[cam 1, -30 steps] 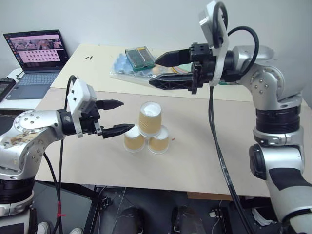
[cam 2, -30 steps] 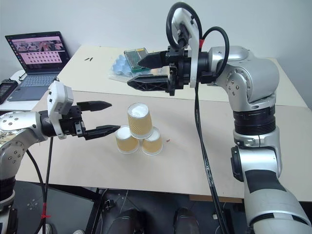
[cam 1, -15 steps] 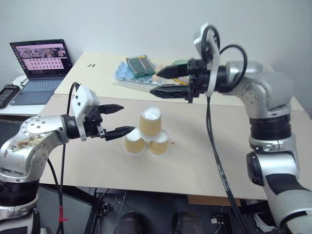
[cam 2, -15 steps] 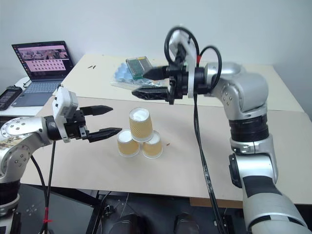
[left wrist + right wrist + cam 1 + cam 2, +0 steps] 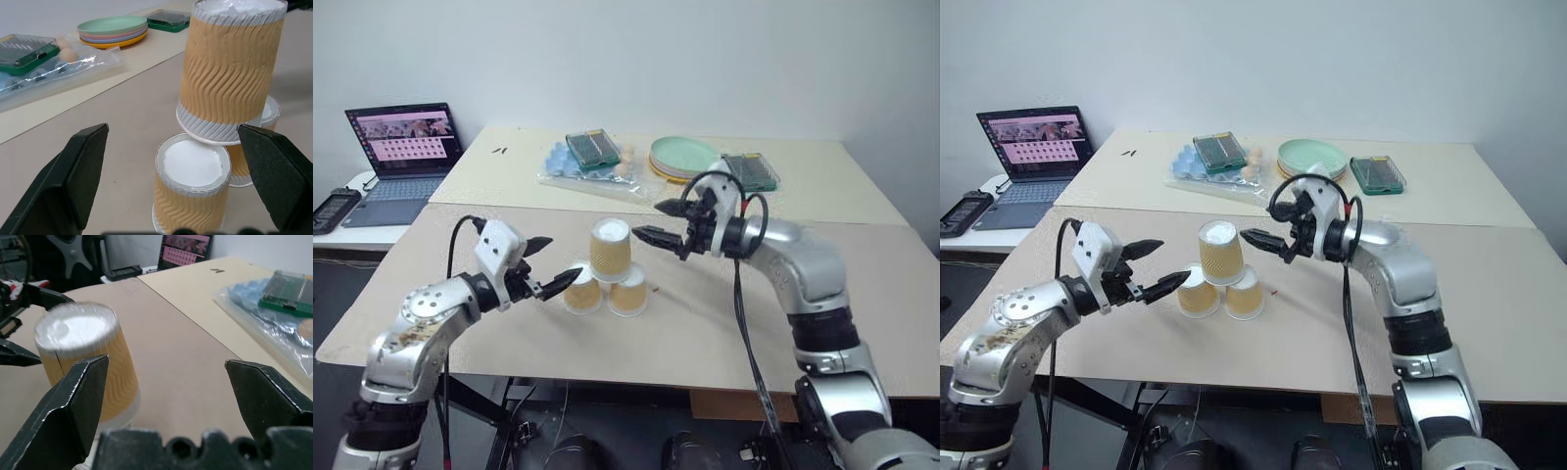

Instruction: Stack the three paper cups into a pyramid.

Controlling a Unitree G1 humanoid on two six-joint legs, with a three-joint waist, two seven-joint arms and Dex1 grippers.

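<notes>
Left eye view shows the pyramid [image 5: 607, 269] standing mid-table [image 5: 724, 323], top cup [image 5: 610, 248] upright, between the left tool [image 5: 551, 278] and right tool [image 5: 661, 221], both wide open and empty, so any correction should nudge gently.

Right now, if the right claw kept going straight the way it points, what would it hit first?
Most likely the top cup of the pyramid: the open right claw points toward it from beside it, though depth is hard to judge.

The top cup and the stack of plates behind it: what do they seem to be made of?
The top cup looks like paper: matte tan wall with wavy embossed ripples, white rim and base. The plates look like smooth plastic, perhaps melamine, in green, pink and orange with a soft sheen; this I cannot confirm.
</notes>
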